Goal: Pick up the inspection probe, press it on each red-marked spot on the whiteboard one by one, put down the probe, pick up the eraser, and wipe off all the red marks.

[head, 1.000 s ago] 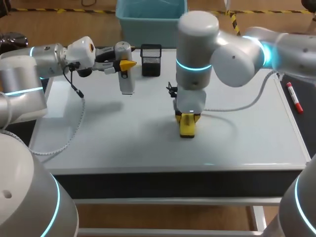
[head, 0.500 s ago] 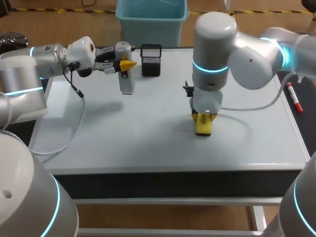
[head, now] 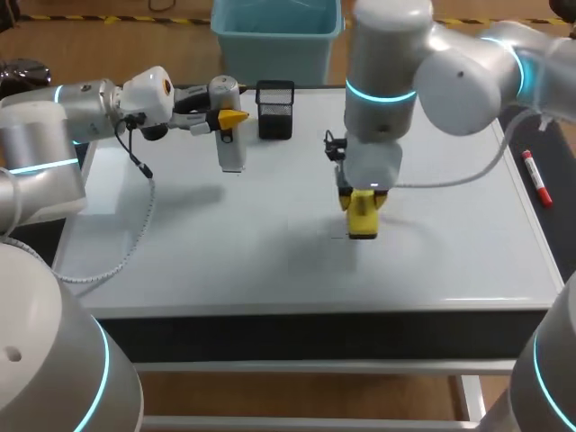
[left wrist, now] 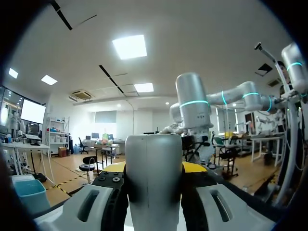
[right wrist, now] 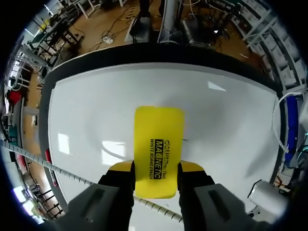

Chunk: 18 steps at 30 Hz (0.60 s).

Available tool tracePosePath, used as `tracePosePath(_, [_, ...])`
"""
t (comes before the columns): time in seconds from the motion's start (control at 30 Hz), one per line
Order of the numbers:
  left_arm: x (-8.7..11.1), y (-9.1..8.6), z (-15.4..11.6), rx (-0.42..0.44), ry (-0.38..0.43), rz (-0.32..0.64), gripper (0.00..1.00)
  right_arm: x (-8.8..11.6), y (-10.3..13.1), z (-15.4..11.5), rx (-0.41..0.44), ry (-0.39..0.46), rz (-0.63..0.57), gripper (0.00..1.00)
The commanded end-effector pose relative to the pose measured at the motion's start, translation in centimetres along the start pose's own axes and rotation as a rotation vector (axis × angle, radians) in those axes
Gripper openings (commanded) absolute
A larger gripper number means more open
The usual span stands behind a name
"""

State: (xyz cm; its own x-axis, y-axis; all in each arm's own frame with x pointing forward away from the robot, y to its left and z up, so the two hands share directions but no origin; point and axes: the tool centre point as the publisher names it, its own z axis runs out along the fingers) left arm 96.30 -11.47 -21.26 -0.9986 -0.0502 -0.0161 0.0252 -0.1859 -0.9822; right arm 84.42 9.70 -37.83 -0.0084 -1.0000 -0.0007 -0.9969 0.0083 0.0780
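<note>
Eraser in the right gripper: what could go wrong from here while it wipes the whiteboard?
1. The right gripper grips the eraser only at its rear end, so pressing on the whiteboard might tilt it or let it slip.
2. The right arm's cable runs close beside that gripper over the board and could snag or drag.
3. The left gripper holds the inspection probe above the board; a wide stroke towards it may risk a collision.

The left arm (head: 54, 117) comes in from the side and lies roughly level. The left claw (head: 229, 120) points sideways, clamped on the white probe (head: 232, 151). The right arm (head: 468, 76) bends over the middle with its wrist upright. The right claw (head: 362, 200) points straight down, gripping the yellow eraser (head: 362, 220) from both sides.
</note>
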Motion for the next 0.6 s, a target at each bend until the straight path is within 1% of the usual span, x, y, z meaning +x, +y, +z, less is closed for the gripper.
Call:
tracePosePath(0.03, [-0.1,-0.1,0.0,0.001,0.001,0.0,0.0,-2.1,1.0,1.5,0.024,-0.025,-0.021,0.0])
tracePosePath(0.1, [-0.1,-0.1,0.0,0.001,0.001,0.0,0.0,-3.3,1.8,1.9,0.022,-0.046,-0.046,0.0])
tracePosePath(0.17, [-0.1,-0.1,0.0,0.001,0.001,0.0,0.0,-4.2,2.3,2.5,0.029,-0.046,-0.071,0.0])
tracePosePath(0.27, [-0.1,-0.1,0.0,0.001,0.001,0.0,0.0,-5.1,2.6,3.3,0.004,-0.043,-0.097,0.0])
tracePosePath(0.4, [-0.1,-0.1,0.0,0.001,0.001,0.0,0.0,-5.7,2.7,4.1,-0.014,-0.027,-0.113,0.0])
tracePosePath(0.6, [-0.1,-0.1,0.0,0.001,0.001,0.0,0.0,-5.9,2.7,5.1,-0.034,-0.025,-0.144,0.0])
